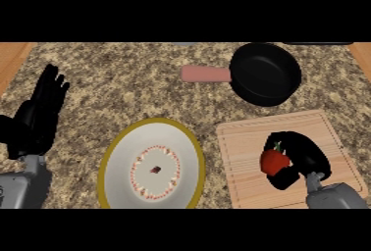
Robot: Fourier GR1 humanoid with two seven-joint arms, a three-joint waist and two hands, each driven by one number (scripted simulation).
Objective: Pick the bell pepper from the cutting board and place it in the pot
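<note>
A red bell pepper with a green stem lies on the wooden cutting board at the lower right. My right hand is over the board, with fingers and thumb curled round the pepper from its right side. The black pot with a pink handle stands at the back, above the board. My left hand rests at the left edge, fingers straight and pointing up, holding nothing.
A white plate with a yellow rim and a red dotted ring lies left of the board. The speckled counter has wooden edges at the far left and right corners.
</note>
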